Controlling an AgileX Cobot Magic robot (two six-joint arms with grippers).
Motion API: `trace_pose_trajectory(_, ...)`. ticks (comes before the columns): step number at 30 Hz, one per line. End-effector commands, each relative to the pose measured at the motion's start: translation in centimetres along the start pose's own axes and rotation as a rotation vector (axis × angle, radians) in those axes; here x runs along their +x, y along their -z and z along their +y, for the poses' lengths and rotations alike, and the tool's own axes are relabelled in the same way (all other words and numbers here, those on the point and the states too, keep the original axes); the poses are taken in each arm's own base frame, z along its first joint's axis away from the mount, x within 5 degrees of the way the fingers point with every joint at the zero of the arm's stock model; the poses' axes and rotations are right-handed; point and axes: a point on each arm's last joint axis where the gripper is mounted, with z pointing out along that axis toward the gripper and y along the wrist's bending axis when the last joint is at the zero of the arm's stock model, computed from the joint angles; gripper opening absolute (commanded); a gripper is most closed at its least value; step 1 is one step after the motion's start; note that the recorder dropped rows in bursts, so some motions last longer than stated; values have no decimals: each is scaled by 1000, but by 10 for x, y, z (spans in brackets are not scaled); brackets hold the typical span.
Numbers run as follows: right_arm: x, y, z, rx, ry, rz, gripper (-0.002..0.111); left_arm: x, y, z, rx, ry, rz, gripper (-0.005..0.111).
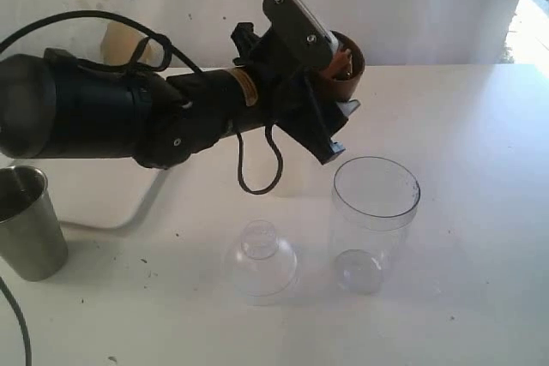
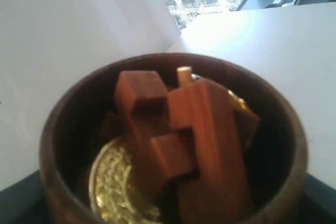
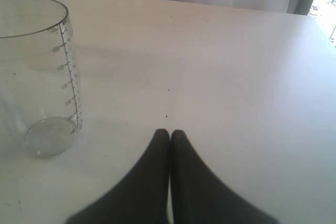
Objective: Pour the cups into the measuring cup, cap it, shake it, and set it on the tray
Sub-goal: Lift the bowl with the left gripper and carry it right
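Measuring cup (image 1: 375,212) beside lid (image 1: 262,263), left end effector (image 1: 341,76) grasping wooden cup (image 1: 353,57), right end effector (image 3: 169,134) clenched

Brown wooden cup (image 1: 343,83) holding blocks (image 2: 157,129) and gold coin (image 2: 113,187), tipped in air above upright empty clear measuring cup (image 1: 373,220); steel tumbler (image 1: 30,225) upright, near left.

The cup (image 2: 58,129) is dark brown, its blocks (image 2: 205,140) reddish, the coin (image 2: 113,190) gold
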Motion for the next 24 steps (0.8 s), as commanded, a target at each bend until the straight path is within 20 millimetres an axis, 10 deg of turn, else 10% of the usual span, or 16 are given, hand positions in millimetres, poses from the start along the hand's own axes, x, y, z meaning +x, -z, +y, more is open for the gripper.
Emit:
trace_pose_trajectory(1,-1,0,0,2,-1,-16,0,-7,0,-1,2,-46,-47,0)
trace_pose_trajectory(24,-1,0,0,2,-1,-16,0,-7,-5,-13,73,-467,-137,0)
